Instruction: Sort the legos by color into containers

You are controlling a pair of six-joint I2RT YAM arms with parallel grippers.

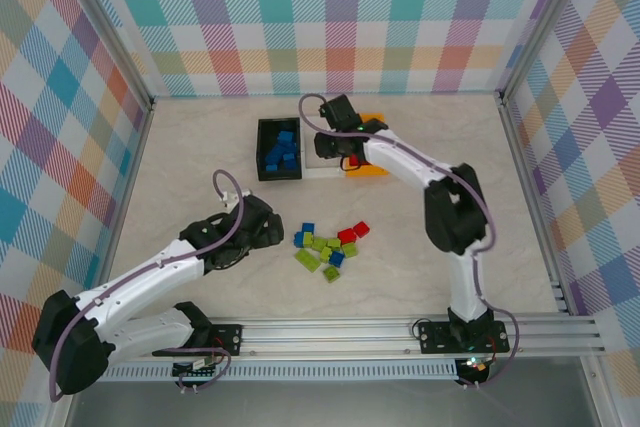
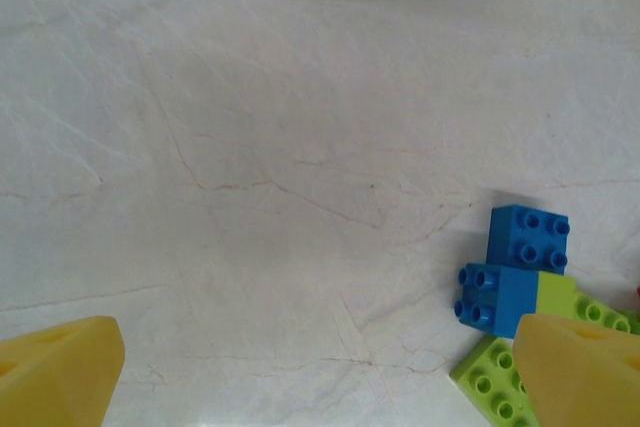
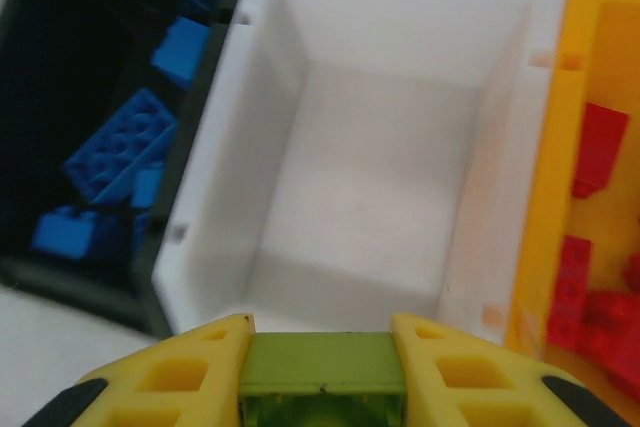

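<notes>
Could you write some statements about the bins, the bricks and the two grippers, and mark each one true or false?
1. The right gripper holds a lime green brick. True.
2. The white bin contains green bricks. False: no brick shows inside it.
3. The black bin contains blue bricks. True.
4. The left gripper is shut on a blue brick. False: it is open and holds nothing.
5. The orange bin contains blue bricks. False: it contains red bricks.

Left arm lies low, its pincer (image 2: 320,382) spread wide. Right arm reaches far forward, its pincer (image 3: 320,392) clamped on a green lego (image 3: 322,359) between the fingers.
</notes>
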